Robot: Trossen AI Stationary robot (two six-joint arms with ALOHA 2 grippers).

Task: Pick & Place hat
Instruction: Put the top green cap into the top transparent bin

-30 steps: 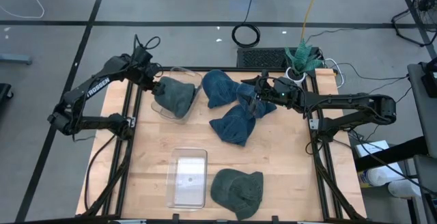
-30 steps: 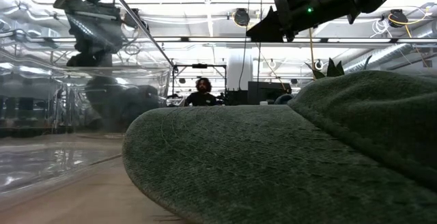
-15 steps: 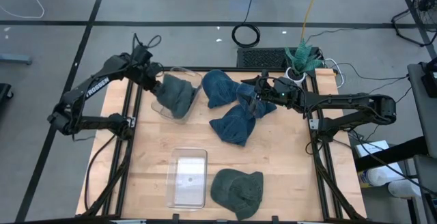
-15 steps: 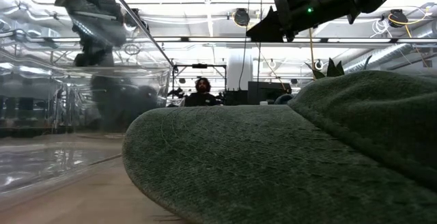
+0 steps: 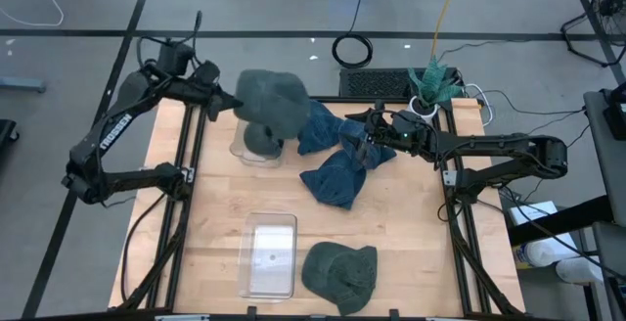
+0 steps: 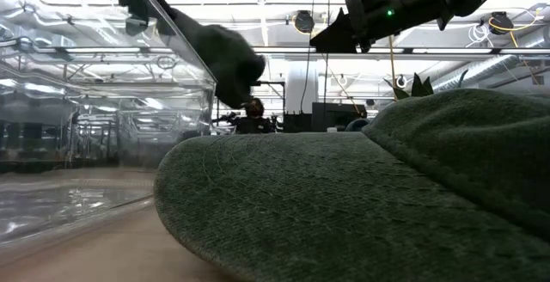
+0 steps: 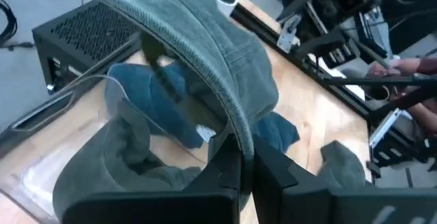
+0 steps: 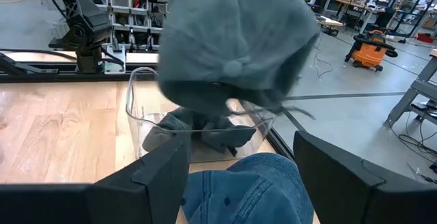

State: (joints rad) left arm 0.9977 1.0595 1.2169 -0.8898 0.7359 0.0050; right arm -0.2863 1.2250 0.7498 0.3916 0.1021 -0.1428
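Jaws pressed tight together on the left gripper [image 7: 242, 157], pinching the edge of the grey-green hat [image 5: 272, 101], which hangs in the air just beyond the fingertips and above the clear bin [image 5: 256, 153] where another grey-green hat [image 5: 261, 141] lies. Over on the other side, the right gripper [image 8: 239, 157] waits with its jaws spread wide, empty, hovering over the blue hats [image 5: 337, 155] right under its fingers. The step in hand looks like the lift-and-carry: the cloth is gripped only by a thin fold, so a smooth, unhurried swing would keep it from slipping, and enough height is needed for the drooping crown to clear the bin wall. From the left wrist, the hat's brim edge runs away from the jaws in a long arc, so its long axis stretches outward from the pinch, with the crown lying up and to the right of that line. One more hat [image 5: 339, 274] sits well away beside the flat clear tray [image 5: 269, 254].
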